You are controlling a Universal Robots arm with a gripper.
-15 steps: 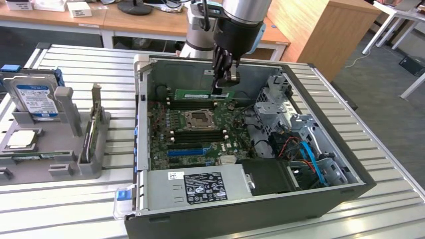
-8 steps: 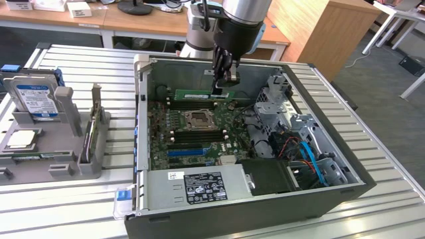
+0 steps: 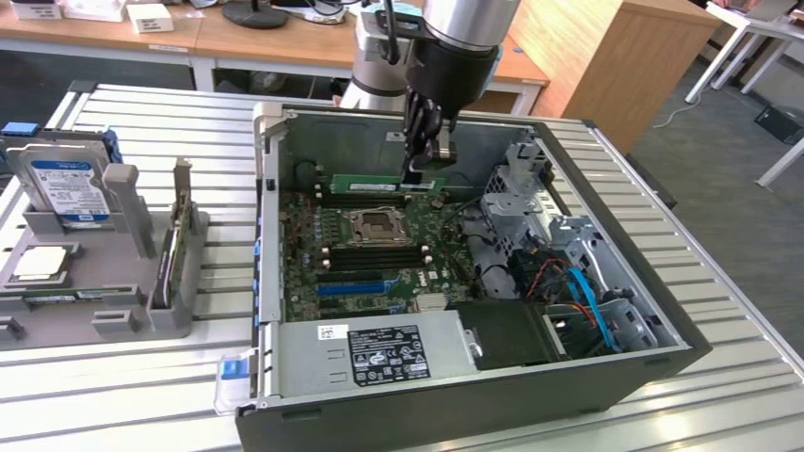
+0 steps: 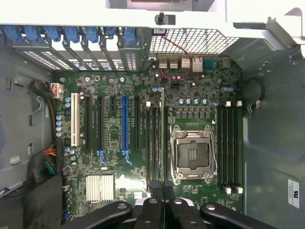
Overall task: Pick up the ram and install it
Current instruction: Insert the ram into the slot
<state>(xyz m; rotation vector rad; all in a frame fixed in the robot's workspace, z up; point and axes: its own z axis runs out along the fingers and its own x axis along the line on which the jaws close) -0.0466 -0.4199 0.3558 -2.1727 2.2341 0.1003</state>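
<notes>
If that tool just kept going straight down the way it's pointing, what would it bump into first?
The tool, shut on the ram, points down into the case. The ram's lower edge would probably meet the black memory slots beside the CPU socket first; which slot is unclear.

Bright, even indoor light falls from above on the slatted table [image 3: 126, 395], its pale slats giving off a soft sheen. Streaked highlights run down the arm [image 3: 468, 28] and its metal sleeve. Shade pools in the near right corner of the computer case [image 3: 415, 428]. Seen from the wrist, the case's pale rim [image 4: 71, 16] glares white, the motherboard [image 4: 119, 157] is evenly lit and the gripper [image 4: 162, 188] sits dark.
</notes>
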